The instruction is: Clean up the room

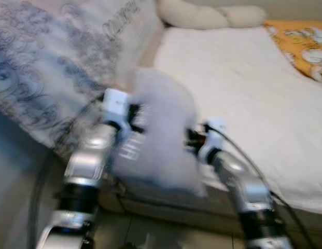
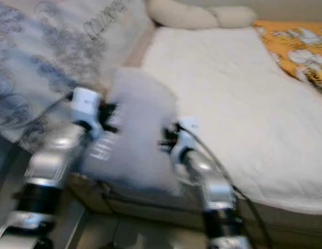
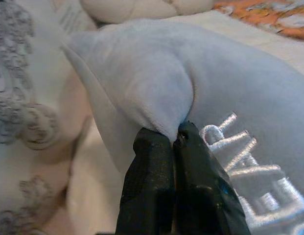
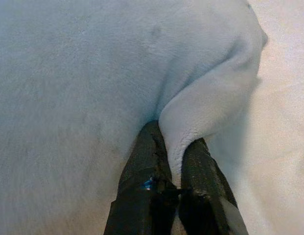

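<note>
Up at the bed's (image 1: 243, 88) near edge, both grippers hold a grey pillow (image 1: 161, 140) aloft: left gripper (image 3: 174, 142) and right gripper (image 4: 174, 147) each clamped on a fold. Open mattress lies beyond.

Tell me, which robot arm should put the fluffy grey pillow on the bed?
Probably both. The left end effector and right end effector each pinch a fold of the grey pillow; the right sits nearer the bed.

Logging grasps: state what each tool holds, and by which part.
Both hold the light grey plush pillow: left tool pinches a fold near its embroidered lettering, right tool a fold at its opposite side.
</note>
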Robot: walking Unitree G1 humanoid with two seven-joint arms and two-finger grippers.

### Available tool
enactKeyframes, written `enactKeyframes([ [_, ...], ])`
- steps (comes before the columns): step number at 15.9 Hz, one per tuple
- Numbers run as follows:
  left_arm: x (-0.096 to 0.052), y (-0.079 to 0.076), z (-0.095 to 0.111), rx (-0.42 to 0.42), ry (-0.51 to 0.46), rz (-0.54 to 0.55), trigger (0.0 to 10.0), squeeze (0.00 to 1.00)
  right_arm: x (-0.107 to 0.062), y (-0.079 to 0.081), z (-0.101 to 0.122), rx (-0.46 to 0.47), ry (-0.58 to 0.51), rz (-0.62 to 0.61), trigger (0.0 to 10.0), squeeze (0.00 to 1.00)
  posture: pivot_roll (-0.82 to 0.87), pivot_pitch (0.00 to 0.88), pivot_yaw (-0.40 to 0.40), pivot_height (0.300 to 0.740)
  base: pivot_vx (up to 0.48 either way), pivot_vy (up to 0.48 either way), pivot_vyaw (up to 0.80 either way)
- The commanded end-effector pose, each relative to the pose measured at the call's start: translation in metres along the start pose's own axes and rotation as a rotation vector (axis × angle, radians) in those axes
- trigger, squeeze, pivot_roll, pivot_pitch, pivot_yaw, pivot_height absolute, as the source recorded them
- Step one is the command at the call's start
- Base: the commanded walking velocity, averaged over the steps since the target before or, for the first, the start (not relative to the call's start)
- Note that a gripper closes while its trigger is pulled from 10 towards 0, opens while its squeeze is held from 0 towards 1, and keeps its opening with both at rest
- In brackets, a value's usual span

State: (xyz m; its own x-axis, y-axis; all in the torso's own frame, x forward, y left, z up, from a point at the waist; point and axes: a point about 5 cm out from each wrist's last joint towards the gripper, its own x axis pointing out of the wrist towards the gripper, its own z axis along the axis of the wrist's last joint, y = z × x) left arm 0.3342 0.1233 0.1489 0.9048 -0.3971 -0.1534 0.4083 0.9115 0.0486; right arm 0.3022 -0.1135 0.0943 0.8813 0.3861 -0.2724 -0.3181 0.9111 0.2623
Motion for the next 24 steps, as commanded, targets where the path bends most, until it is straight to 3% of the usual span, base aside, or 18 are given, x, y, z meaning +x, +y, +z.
enactKeyframes([
  [1,-0.002,0.008,0.008,0.026,-0.032,0.023,10.0,0.00,0.005,0.017,0.007,-0.010,-0.039,0.068,10.0,0.00,-0.06,0.000,0.023,0.740,0.266,0.000,0.00],
  [24,-0.007,0.020,0.006,0.018,-0.020,0.062,10.0,0.00,0.013,0.024,0.008,-0.019,-0.036,0.115,10.0,0.00,-0.05,0.000,0.010,0.740,0.290,0.000,0.00],
])
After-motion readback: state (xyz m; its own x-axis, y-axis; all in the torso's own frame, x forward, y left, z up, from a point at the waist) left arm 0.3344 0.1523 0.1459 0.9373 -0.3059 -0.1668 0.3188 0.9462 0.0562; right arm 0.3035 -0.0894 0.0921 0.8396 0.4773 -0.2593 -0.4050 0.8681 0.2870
